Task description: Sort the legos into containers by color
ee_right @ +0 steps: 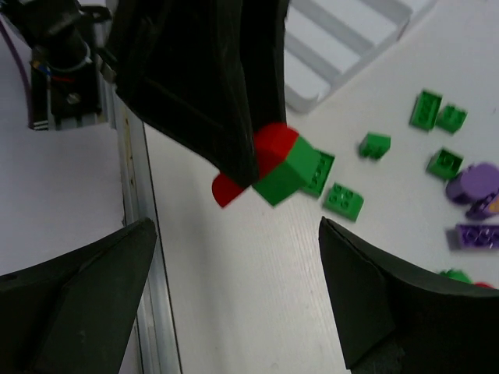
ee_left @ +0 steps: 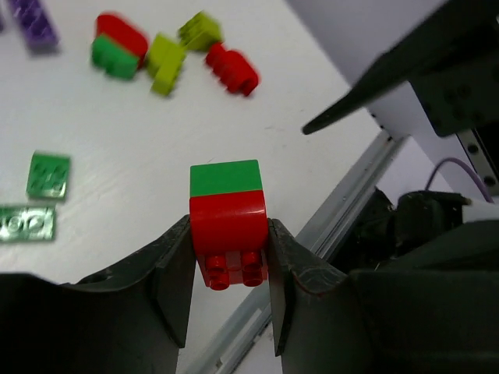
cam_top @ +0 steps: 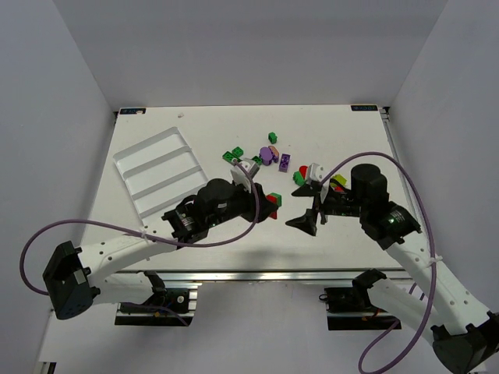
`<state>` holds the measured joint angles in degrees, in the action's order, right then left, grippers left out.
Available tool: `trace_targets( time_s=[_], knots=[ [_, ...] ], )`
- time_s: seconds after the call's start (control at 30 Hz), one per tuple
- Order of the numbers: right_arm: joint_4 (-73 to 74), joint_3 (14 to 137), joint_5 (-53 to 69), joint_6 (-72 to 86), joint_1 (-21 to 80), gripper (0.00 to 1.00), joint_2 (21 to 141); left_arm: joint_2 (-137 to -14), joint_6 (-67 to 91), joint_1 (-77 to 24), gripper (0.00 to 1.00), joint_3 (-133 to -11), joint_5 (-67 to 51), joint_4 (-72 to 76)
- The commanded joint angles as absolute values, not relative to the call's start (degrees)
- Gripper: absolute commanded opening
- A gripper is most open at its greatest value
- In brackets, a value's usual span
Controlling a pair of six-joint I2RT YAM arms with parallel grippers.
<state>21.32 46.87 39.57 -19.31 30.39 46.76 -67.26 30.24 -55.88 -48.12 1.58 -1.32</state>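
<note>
A lab test booth: plain white walls [cam_top: 249, 47], bolted aluminium rail [cam_top: 257, 274].

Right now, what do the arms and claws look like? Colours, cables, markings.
White links with black joint housings on left arm and right arm. Purple zip-tied loops: left cable, right cable. Black wedge-shaped fingers on left claw and right claw. No markings legible.

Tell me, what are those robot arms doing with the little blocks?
They are sorting legos by color. The left gripper is pinching a red and green lego, two pieces stuck together. The right gripper is wide open and empty, facing that lego. The other legos lie loose on the table, and no lego shows in the white tray yet.
</note>
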Motion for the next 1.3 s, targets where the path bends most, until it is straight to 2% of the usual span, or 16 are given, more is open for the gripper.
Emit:
trace_targets(
  time_s=[0.0,0.27,0.43,0.63,0.83,1.0,1.27],
  knots=[
    [20.7,52.7,48.7,-20.9,30.0,0.9,47.5,-67.0,18.6,-55.8,0.0,-48.0,-10.7,7.4],
    [22.5,58.4,55.7,-26.1,29.8,0.89,47.4,-64.9,4.1,-54.3,0.0,-44.4,-22.4,10.9],
    [20.7,54.6,59.1,-27.2,29.5,0.89,45.2,-59.2,-3.4,-54.3,0.0,-40.8,-28.3,11.6],
    [19.7,50.6,60.6,-28.5,29.4,0.89,47.0,-55.9,-9.7,-54.7,0.0,-39.3,-29.1,10.3],
    [15.8,47.6,60.2,-24.8,29.8,0.85,49.9,-58.1,-11.5,-56.0,0.0,-38.9,-30.9,9.8],
    [11.0,45.4,58.4,-21.9,30.5,0.85,49.9,-57.9,-12.1,-56.7,0.0,-38.8,-30.7,9.5],
    [10.5,45.2,58.7,-22.1,32.3,0.79,52.4,-58.6,-11.9,-56.9,0.0,-38.8,-30.4,9.7]
  ],
)
